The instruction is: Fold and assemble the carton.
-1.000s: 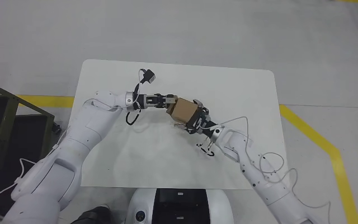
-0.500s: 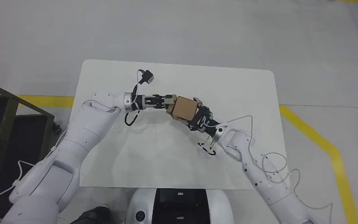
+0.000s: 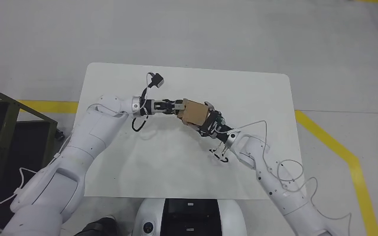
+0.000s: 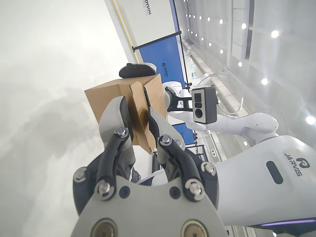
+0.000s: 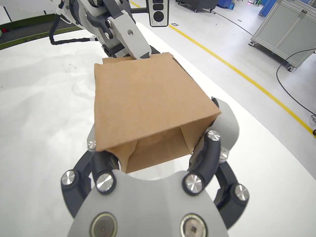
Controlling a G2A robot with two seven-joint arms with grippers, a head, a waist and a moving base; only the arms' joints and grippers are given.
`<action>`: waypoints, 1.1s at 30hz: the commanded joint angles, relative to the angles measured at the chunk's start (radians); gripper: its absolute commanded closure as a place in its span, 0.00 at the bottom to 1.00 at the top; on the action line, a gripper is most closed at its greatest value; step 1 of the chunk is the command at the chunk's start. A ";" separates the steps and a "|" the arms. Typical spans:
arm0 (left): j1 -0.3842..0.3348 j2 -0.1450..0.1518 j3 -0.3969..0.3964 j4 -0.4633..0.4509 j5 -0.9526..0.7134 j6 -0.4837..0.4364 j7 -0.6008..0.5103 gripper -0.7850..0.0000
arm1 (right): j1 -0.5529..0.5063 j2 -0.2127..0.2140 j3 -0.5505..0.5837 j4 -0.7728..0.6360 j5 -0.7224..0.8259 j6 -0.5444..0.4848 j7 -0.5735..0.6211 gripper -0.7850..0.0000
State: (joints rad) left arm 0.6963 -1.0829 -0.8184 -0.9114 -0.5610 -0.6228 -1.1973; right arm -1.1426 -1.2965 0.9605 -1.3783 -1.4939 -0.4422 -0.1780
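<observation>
A small brown carton (image 3: 194, 114) hangs above the middle of the white table (image 3: 254, 88), held between both grippers. My left gripper (image 3: 177, 108) is shut on a folded end flap of the carton (image 4: 106, 97); the flap sits pinched between its fingers (image 4: 116, 114). My right gripper (image 3: 208, 125) grips the opposite, open end. In the right wrist view the carton (image 5: 148, 99) sits between that gripper's fingers (image 5: 223, 122), one on each side wall, and the inner flaps are partly folded in. The left gripper (image 5: 138, 55) touches the carton's far edge there.
Bare white tabletop surrounds the carton on all sides. A dark green cart (image 3: 18, 135) stands off the table's left edge. A yellow floor line (image 3: 331, 138) runs past the right side.
The carton and both grippers are in about the same place. The left grip is unchanged; the right gripper has closed on the carton.
</observation>
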 commanded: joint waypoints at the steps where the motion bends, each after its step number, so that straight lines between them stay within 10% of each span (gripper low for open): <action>1: -0.005 -0.004 0.006 0.000 0.000 0.000 0.000 0.93 | 0.001 -0.001 -0.002 0.001 0.000 0.004 0.004 0.45; 33: -0.021 -0.012 0.012 -0.001 -0.008 -0.002 0.002 0.93 | 0.012 -0.014 -0.029 0.002 -0.065 0.088 0.117 0.43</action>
State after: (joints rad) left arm 0.6754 -1.0948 -0.8077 -0.9128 -0.5693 -0.6258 -1.1943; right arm -1.1319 -1.3102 0.9332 -1.3763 -1.5572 -0.3535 -0.0636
